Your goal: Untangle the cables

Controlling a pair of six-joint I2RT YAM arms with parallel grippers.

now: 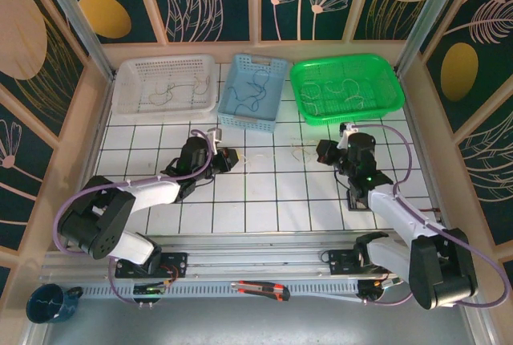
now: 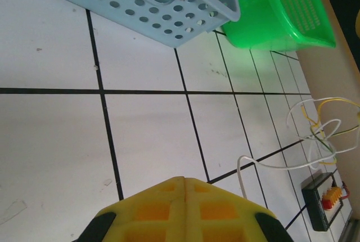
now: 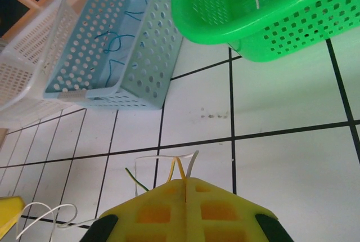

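The cables (image 1: 292, 152) are a small loose tangle of white and yellowish wires on the white tiles between my two grippers. My left gripper (image 1: 232, 158) lies left of it with its yellow jaws (image 2: 184, 179) pressed together. A white wire (image 2: 240, 166) disappears behind its right finger and leads off to the tangle (image 2: 318, 132); I cannot tell whether it is pinched. My right gripper (image 1: 321, 152) is at the tangle's right end. It (image 3: 186, 180) is shut on the cables (image 3: 181, 166): yellow and white strands come out of the seam at its tip, and a dark green strand (image 3: 135, 179) sticks out on the left.
Three baskets line the back: white (image 1: 128, 80), light blue (image 1: 232, 112) holding blue wires, and green (image 1: 300, 104) holding pale wires. A small black block (image 2: 320, 200) lies to the right of the tangle. A box cutter (image 1: 260, 289) and a dark mug (image 1: 48, 303) sit at the near edge.
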